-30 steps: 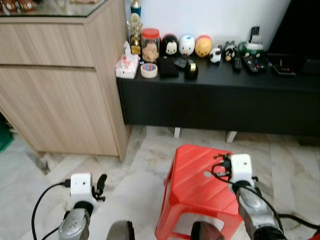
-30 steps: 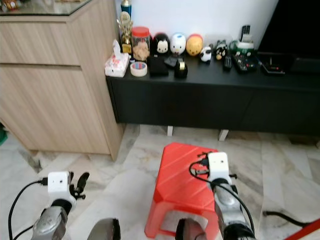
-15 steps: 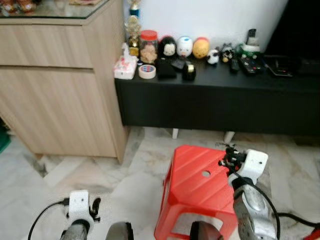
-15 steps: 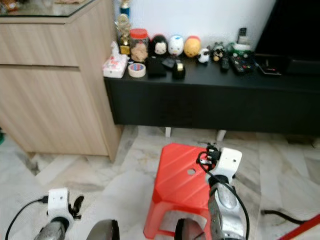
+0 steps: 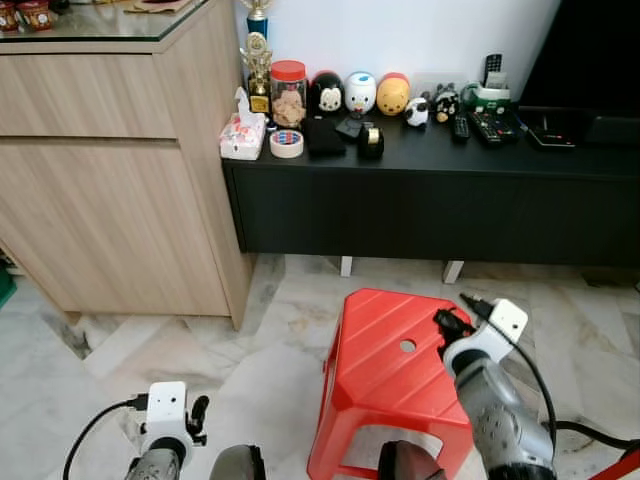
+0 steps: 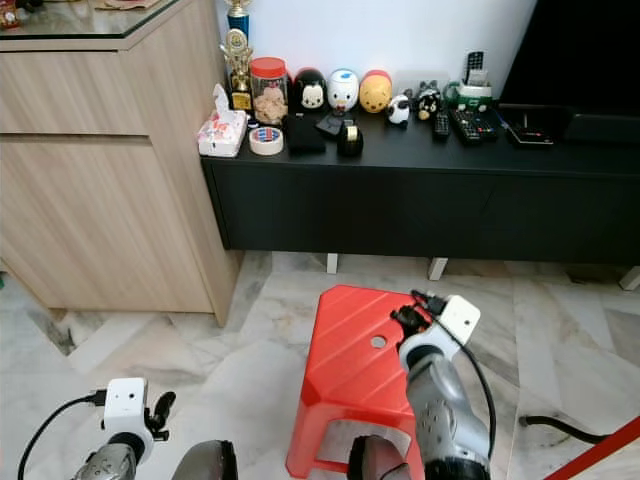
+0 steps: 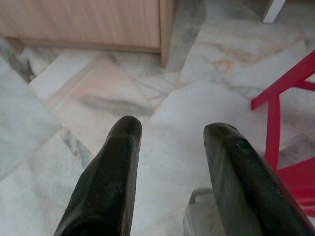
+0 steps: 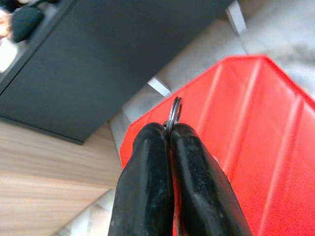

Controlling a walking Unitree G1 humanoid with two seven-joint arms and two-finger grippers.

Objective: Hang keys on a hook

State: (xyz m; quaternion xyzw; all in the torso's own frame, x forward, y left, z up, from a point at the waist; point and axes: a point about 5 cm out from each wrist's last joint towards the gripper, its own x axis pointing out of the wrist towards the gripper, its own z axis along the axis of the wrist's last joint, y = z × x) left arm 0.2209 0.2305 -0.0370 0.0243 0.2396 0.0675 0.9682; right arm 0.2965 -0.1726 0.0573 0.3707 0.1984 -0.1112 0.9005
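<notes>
My right gripper (image 5: pixel 443 322) hovers over the right side of a red plastic stool (image 5: pixel 380 360). In the right wrist view its fingers (image 8: pixel 147 162) are pressed together on a thin metal key ring (image 8: pixel 174 110), which sticks out past the tips; the keys themselves are hidden. My left gripper (image 5: pixel 197 412) hangs low at the bottom left above the marble floor. In the left wrist view its two black fingers (image 7: pixel 120 147) stand apart with nothing between them.
A low black cabinet (image 5: pixel 420 200) runs along the wall and carries a jar (image 5: pixel 289 92), tape rolls, figurines and remotes. A tall wooden cabinet (image 5: pixel 110 170) stands at the left. A black cable (image 6: pixel 555 428) lies on the marble floor at the right.
The camera has barely moved. My right gripper has turned and moved to the right edge of the stool, still holding the ring. My left arm has dropped lower.
</notes>
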